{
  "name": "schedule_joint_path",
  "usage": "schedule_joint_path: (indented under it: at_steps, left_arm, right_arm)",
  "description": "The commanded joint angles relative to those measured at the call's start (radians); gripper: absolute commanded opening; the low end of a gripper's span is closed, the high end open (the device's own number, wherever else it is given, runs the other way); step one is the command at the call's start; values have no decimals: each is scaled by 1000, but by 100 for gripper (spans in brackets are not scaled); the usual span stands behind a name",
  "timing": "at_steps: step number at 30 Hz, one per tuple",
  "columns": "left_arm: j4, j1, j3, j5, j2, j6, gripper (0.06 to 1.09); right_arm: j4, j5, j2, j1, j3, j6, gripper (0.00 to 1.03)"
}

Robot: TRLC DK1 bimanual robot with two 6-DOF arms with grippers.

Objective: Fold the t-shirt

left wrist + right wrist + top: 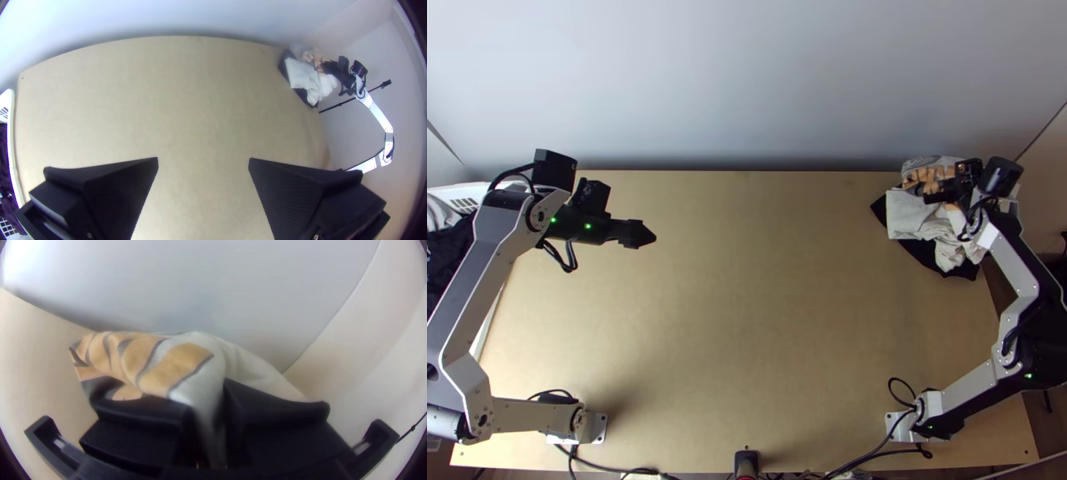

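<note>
Nearest the camera in the right wrist view are the wide, flat black fingers of the right gripper [933, 192], closed on a pinched fold of the off-white fabric t-shirt [907, 216] with its tan and black print. In that view, the printed cloth bulges out to one side of the grip and plain off-white cloth slopes away on the other.

The t-shirt lies bunched at the table's far right corner, its pale part draped in loose creases over a piece of black cloth [925, 254] that pokes out on the side toward the table's middle and along the near side. The silver-grey right arm [1015, 268] runs up the table's right side to the bundle.

Well apart from it, over the far left part of the pale wooden table [763, 320], hangs the left gripper [646, 234], pointing toward the middle. Its fingers stand wide apart with nothing between them.

Beside the silver-grey left arm [479, 292], at the table's left edge, sits a white plastic basket [461, 190] with dark cloth [449, 254] in it. Black cables [875, 458] trail along the near edge, and a pale wall [747, 80] rises behind the far edge.
</note>
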Motion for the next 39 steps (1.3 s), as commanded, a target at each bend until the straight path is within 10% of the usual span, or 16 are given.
schedule_joint_path:
  at_steps: [1,13,18,25,39]
  left_arm:
    - [15,-5,-11,1,3,-2,105]
    - [18,-8,-28,1,3,1,105]
    - [27,-14,-30,1,6,-4,105]
    - [40,-23,-30,1,12,-11,105]
    - [40,-23,-28,1,10,-11,105]
  right_arm:
    - [3,14,-61,44,-111,10,3]
    - [96,31,-67,12,-312,-31,3]
    - [107,31,-87,7,-360,-33,22]
    - [102,31,-179,6,-381,-17,99]
    - [10,29,-414,66,-286,4,99]
